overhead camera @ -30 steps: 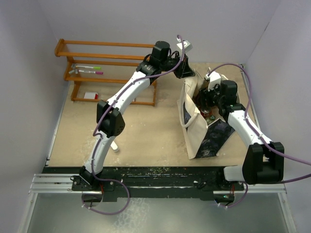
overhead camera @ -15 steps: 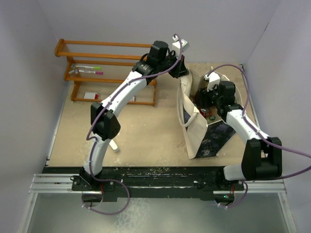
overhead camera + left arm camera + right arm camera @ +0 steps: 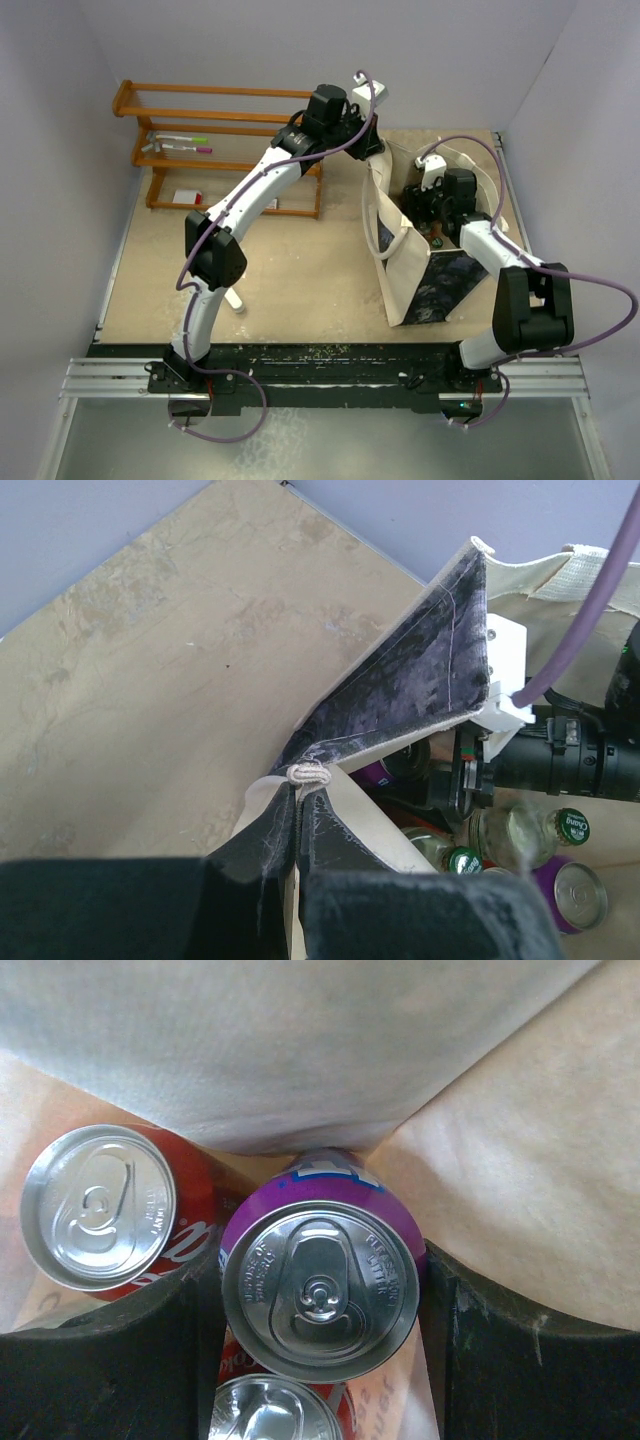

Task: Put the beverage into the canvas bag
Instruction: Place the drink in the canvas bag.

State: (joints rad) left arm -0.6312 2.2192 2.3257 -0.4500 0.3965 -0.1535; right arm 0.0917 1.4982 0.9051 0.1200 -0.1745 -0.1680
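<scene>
Canvas bag: cream canvas bag [image 3: 400, 265] stands at the right of the table [image 3: 300, 270], its mouth open and its dark printed side facing the arms.
Left gripper: left gripper [image 3: 298, 810] is clenched on the bag's rim at a corner seam, holding the mouth open.
Right gripper: right gripper [image 3: 320, 1295] is down inside the bag, its fingers [image 3: 480, 1340] either side of a purple can [image 3: 320, 1285], grasping it upright.
Step in hand: setting the beverage down among the drinks already inside, by my reading.
Neighbours: a red can [image 3: 100, 1210] is just beside the purple one; a green-capped bottle [image 3: 573, 828] shows in the left wrist view.
Next move: likely to let go of the can, then lift straight up clear of the rim.
Writing: faint embossed lettering rings the purple can's lid, too small to read; the red can shows part of a white script logo.
</scene>
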